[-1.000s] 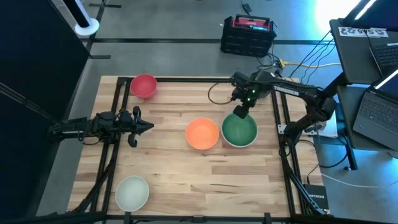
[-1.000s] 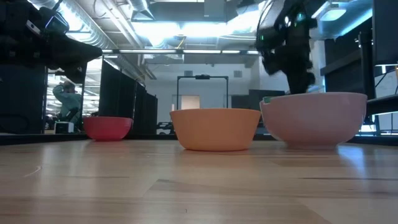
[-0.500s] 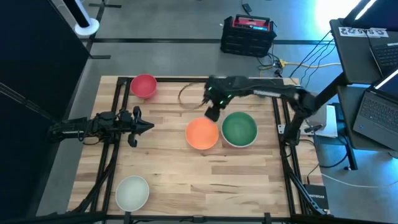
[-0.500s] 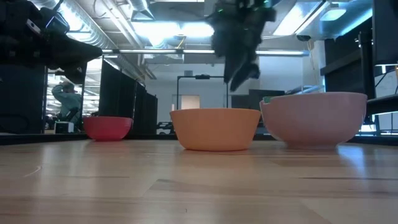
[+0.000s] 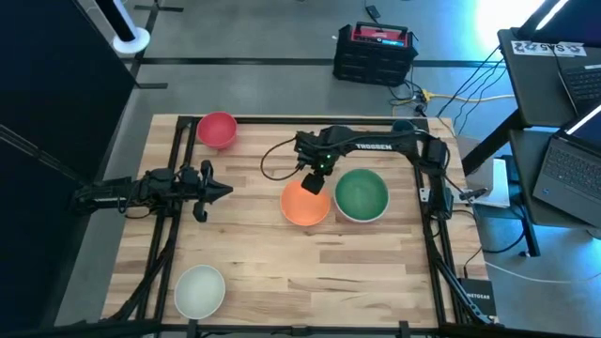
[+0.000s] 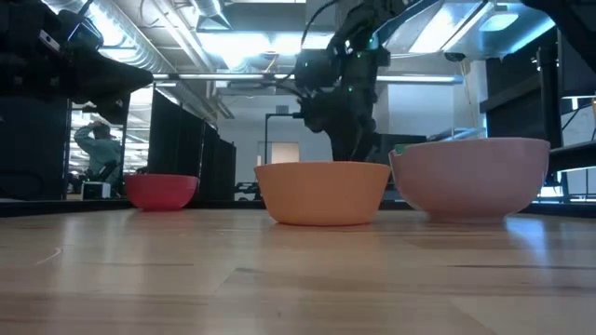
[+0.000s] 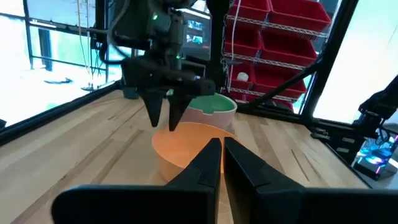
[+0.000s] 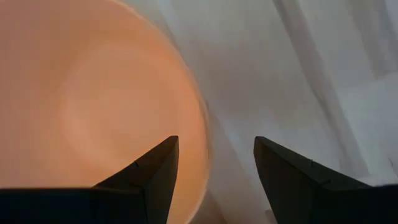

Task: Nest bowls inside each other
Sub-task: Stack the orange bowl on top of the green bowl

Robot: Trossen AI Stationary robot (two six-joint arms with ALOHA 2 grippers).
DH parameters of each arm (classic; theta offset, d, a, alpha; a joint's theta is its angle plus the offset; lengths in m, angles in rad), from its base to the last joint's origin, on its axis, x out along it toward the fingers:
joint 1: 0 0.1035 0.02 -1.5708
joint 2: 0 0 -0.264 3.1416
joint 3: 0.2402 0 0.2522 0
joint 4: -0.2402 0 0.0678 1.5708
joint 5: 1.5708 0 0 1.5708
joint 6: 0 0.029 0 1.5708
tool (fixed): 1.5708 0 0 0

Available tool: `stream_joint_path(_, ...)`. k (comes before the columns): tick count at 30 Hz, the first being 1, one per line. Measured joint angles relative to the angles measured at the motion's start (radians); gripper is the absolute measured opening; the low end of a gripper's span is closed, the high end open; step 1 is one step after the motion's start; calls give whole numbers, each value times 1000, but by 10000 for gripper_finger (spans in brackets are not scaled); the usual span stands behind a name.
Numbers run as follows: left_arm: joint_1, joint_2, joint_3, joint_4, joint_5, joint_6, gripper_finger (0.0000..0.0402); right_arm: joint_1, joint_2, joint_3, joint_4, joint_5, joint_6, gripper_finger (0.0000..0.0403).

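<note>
The orange bowl (image 5: pixel 302 204) stands on its base at mid-table. Just to its right, the dark green bowl (image 5: pixel 362 194) sits inside a pink bowl (image 6: pixel 470 177). A red bowl (image 5: pixel 217 130) stands at the far left and a pale mint bowl (image 5: pixel 199 289) at the near left. My right gripper (image 5: pixel 313 184) points down, open, over the orange bowl's far rim (image 8: pixel 202 134). One finger is over the inside and the other over the outside, and no touch shows. My left gripper (image 5: pixel 228 191) waits at the table's left side, level and shut.
Black frame rails (image 5: pixel 427 216) run along the table's left, right and far sides. A black box (image 5: pixel 374 52) sits on the floor beyond the far edge. Bare wood (image 5: pixel 319 272) lies between the near edge and the orange bowl.
My right gripper has swung from above the dark green bowl toward the table's left and come down. It now stands over the orange bowl's far rim. No bowl has moved.
</note>
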Motion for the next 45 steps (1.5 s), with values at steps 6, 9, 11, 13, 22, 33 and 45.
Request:
stream_joint_path(6,0,0,0,0,0,14,0,0,42,0,6,-25,-12,76)
stream_joint_path(9,0,0,0,0,0,20,0,0,58,0,13,-43,-31,33)
stream_joint_path(11,0,0,0,0,0,20,0,2,51,13,-4,-47,-34,12)
stream_joint_path(13,0,0,0,0,0,20,0,3,38,59,-40,-47,-56,4)
stream_joint_path(22,0,0,0,1,0,-25,0,-60,-82,405,-400,-86,-170,0)
stream_joint_path(33,0,0,0,1,0,-19,0,-268,-315,119,-461,-51,-190,0)
stream_joint_path(45,0,0,0,2,0,-15,0,-416,-409,-142,-379,-69,-203,0)
